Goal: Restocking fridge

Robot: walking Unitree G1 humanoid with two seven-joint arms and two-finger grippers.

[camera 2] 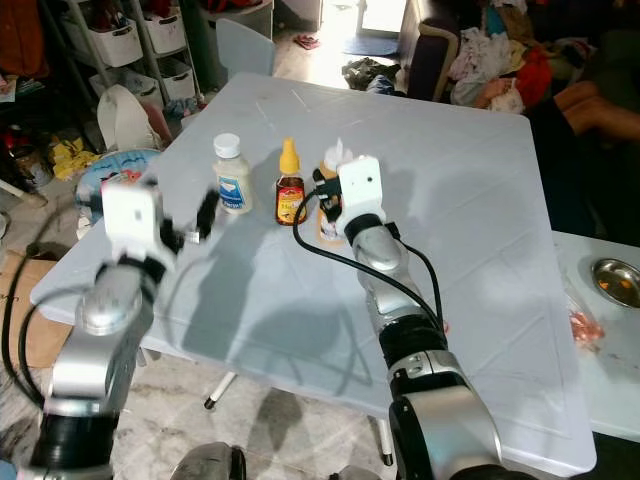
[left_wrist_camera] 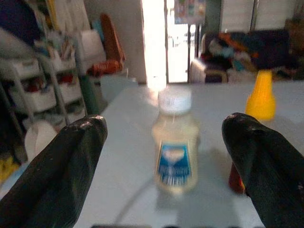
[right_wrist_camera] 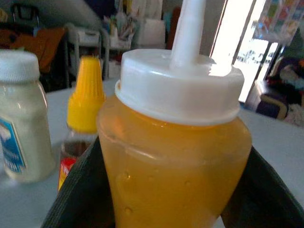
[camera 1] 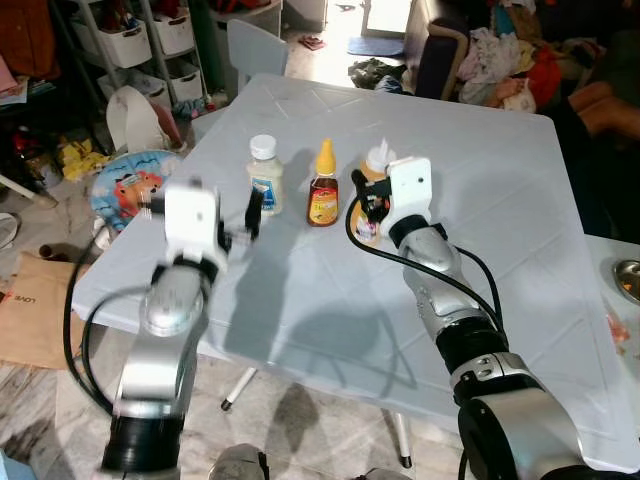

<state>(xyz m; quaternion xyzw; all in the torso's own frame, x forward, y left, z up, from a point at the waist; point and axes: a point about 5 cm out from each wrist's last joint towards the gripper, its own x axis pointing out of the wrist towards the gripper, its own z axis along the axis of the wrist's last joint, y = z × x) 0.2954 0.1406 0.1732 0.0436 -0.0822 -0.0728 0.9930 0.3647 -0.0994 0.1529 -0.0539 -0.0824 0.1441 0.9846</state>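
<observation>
Orange sauce bottle (right_wrist_camera: pixel 175 161), white nozzle cap, between right gripper (camera 1: pixel 372 208) fingers

Both silver arms reached forward. The left gripper (left_wrist_camera: pixel 164 156) had its fingers spread wide; the right gripper (camera 1: pixel 368 208) was clamped tight.

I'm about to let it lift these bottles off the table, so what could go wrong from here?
1. The right hand grips the orange squeeze bottle; squeezing may push sauce out of the nozzle.
2. The honey bottle stands close beside it and might get knocked over on the lift.
3. The left hand is open, short of the mayo jar. The view is blurred, so closing early may tip the jar.
</observation>
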